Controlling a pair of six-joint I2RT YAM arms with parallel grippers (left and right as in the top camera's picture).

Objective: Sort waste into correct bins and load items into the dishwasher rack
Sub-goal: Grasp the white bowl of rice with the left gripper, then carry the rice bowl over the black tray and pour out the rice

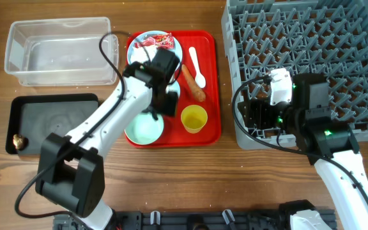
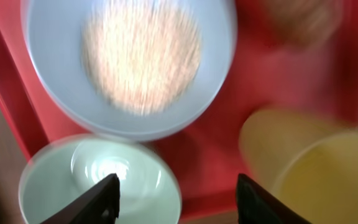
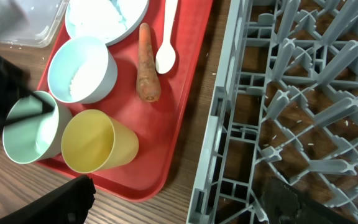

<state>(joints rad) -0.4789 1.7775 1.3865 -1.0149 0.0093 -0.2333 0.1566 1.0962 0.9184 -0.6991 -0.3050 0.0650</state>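
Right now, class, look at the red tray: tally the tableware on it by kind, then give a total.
Bowls: 2
Plate: 1
Cup: 1
Spoon: 1
Total: 5

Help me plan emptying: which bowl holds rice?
The bluer bowl beside the carrot; white grains lie in its bottom. The greener bowl at the corner of the red tray looks empty.

You have the orange carrot [image 3: 146,62] lying beside the white spoon [image 3: 166,43]; the yellow cup [image 3: 98,142] stands upright, just beside the pale blue bowl [image 3: 82,68] and pale green bowl [image 3: 30,130].
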